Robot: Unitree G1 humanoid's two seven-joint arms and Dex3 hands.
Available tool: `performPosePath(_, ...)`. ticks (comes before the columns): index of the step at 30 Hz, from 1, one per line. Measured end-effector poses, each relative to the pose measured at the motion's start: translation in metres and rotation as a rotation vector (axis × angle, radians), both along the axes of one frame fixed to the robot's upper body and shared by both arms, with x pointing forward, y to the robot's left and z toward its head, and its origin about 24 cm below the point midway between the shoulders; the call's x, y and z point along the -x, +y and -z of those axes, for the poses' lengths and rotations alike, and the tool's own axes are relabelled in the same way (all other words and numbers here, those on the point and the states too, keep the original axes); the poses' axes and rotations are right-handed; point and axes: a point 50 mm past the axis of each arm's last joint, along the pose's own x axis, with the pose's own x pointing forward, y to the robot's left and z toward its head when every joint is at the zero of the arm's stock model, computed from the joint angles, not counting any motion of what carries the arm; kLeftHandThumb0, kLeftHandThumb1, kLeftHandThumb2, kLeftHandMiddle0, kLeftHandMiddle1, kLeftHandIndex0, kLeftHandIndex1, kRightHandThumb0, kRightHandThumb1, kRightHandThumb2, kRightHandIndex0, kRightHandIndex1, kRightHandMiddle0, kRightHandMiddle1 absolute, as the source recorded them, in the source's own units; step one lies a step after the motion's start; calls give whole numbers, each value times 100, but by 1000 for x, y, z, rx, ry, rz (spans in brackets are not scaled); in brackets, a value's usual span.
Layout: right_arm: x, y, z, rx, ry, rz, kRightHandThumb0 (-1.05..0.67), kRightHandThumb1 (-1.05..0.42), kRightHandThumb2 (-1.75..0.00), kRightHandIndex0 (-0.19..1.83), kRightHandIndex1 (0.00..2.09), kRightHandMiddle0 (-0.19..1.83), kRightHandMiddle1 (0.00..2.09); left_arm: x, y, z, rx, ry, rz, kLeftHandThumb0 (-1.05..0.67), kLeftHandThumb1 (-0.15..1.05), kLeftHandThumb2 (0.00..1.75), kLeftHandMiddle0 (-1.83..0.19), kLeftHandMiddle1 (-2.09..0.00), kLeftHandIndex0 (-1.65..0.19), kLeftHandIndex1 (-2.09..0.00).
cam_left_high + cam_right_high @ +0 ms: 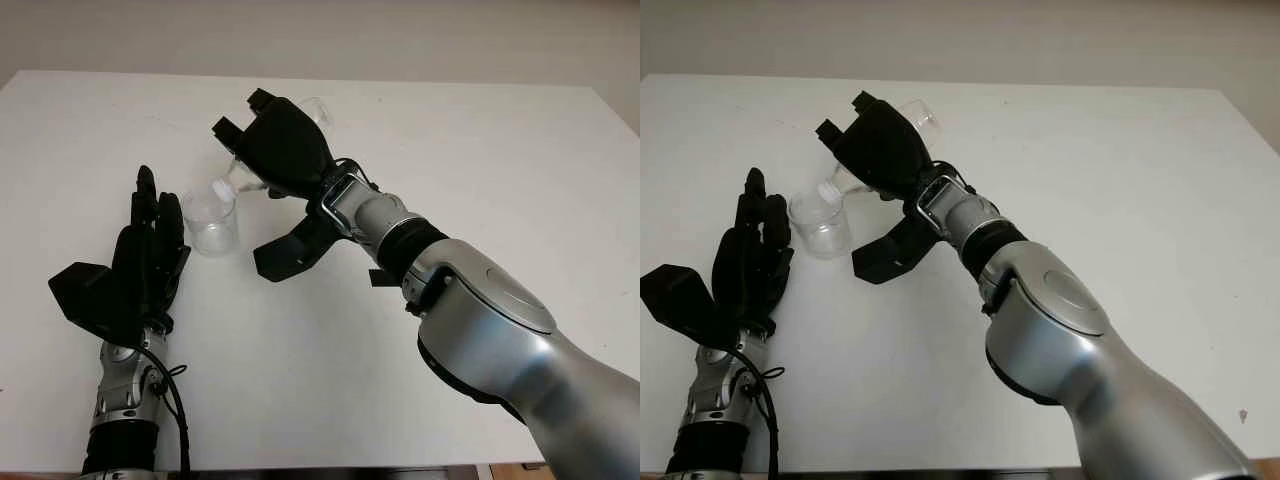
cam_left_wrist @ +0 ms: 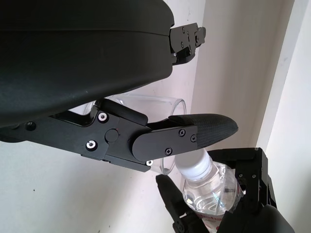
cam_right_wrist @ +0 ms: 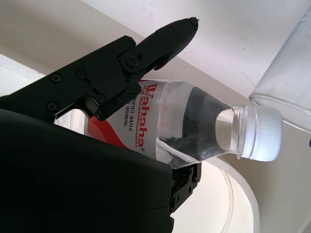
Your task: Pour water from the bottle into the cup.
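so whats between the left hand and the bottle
The cup stands between the open left hand and the tilted bottle gripped by the right hand, as the left eye view shows.

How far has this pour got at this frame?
Done: the right hand has grasped the bottle and tipped it, neck at the cup rim. In hand: the tilt, with the white cap on. The left hand is open beside the cup. Left: no water visible in the cup, so the pouring itself remains.
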Motion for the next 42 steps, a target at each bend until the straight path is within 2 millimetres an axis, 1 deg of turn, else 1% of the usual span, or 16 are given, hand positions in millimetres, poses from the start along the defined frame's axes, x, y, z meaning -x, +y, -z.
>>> performPosePath(3, 0, 0, 0, -7, 6, 5, -49, -102, -5, 93, 209, 27, 163, 0, 0, 0, 0, 0, 1, -67, 105, 54, 17, -5, 17, -5)
performPosePath(5, -2, -1, -2, -66, 63, 29, -47, -102, -5, 89, 209, 25, 160, 0, 0, 0, 0, 0, 1, -67, 105, 55, 17, -5, 17, -5)
performPosePath(6, -3, -2, -3, -119, 101, 39, -46, -104, -10, 89, 209, 28, 169, 0, 0, 0, 0, 0, 1, -66, 105, 55, 17, -5, 17, -5)
performPosePath(7, -4, -2, -5, -188, 142, 51, -45, -104, -17, 92, 209, 27, 189, 0, 0, 0, 0, 0, 2, -66, 105, 55, 18, -5, 18, -5)
performPosePath(8, -5, -3, -7, -247, 167, 64, -47, -104, -24, 98, 209, 34, 199, 0, 0, 0, 0, 0, 2, -67, 105, 54, 17, -5, 17, -5)
performPosePath(10, -6, -4, -11, -354, 208, 83, -48, -105, -26, 114, 209, 68, 207, 0, 0, 0, 0, 1, 0, -67, 105, 54, 16, -6, 16, -5)
performPosePath(12, -7, -5, -14, -495, 274, 79, -46, -105, -23, 117, 209, 81, 209, 0, 0, 0, 0, 0, -1, -67, 105, 55, 17, -6, 17, -5)
performPosePath(15, -9, -8, -21, -674, 363, 58, -44, -105, -24, 117, 209, 86, 209, 0, 1, 0, 0, 0, -3, -67, 105, 54, 16, -6, 17, -5)
performPosePath(16, -10, -10, -22, -720, 388, 57, -44, -105, -27, 124, 209, 92, 209, 0, 1, 0, 0, 0, -2, -67, 105, 55, 17, -5, 17, -5)
performPosePath(25, -16, -32, -19, -957, 547, 50, -42, -105, -29, 135, 209, 97, 209, 0, 1, 0, -3, 3, 7, -67, 105, 54, 15, -6, 16, -6)
performPosePath(27, -17, -38, -18, -1013, 585, 37, -41, -105, -29, 135, 209, 98, 209, 0, 1, 0, -2, 4, 8, -67, 105, 53, 15, -6, 16, -6)
performPosePath(31, -20, -56, -17, -1198, 726, -31, -37, -105, -35, 129, 209, 99, 209, 1, 2, 0, -5, 7, 8, -68, 105, 53, 15, -6, 15, -6)
performPosePath(33, -20, -66, -13, -1277, 793, -74, -36, -105, -35, 129, 209, 104, 209, 1, 3, 0, -3, 9, 8, -68, 105, 53, 15, -6, 15, -6)
performPosePath(36, -17, -83, -3, -1379, 892, -137, -38, -105, -36, 136, 209, 119, 209, 1, 4, 0, 1, 9, 7, -68, 105, 52, 15, -5, 15, -6)
performPosePath(39, -12, -101, 6, -1443, 976, -178, -41, -105, -37, 131, 209, 111, 209, 1, 3, 0, 1, 8, 15, -68, 105, 55, 17, -5, 17, -5)
performPosePath(42, -3, -122, 15, -1535, 1056, -201, -41, -105, -37, 136, 209, 107, 209, 1, 2, 0, -4, 8, 32, -68, 105, 56, 18, -5, 17, -5)
